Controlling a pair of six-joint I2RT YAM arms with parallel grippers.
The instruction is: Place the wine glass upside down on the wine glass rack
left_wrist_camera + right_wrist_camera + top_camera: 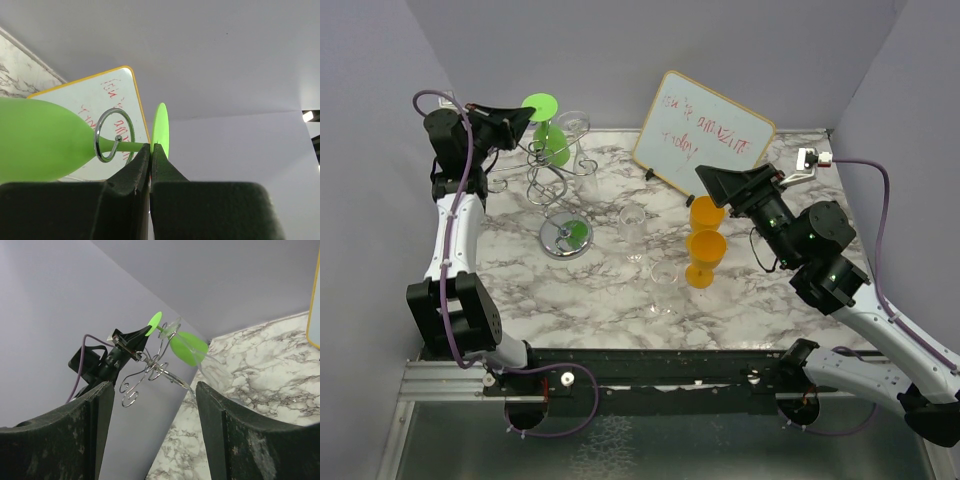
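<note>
Left gripper [151,146] clenched on green wine glass [40,140] stem, foot up, so stem can slot into rack [96,139] loop; right gripper [150,405] released, empty.

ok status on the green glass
Left gripper shut on green wine glass stem, right gripper open and empty. Glass foot-up, stem at wine glass rack loop. Clear glass close beside it.

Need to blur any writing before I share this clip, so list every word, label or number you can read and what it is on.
"You're amazing": top line of red handwriting on the whiteboard; the first word is scrawled and uncertain.
"today": second line on the same board.
In the left wrist view the same writing appears upside down and partly hidden, so it is not readable there.
No other text is legible.
</note>
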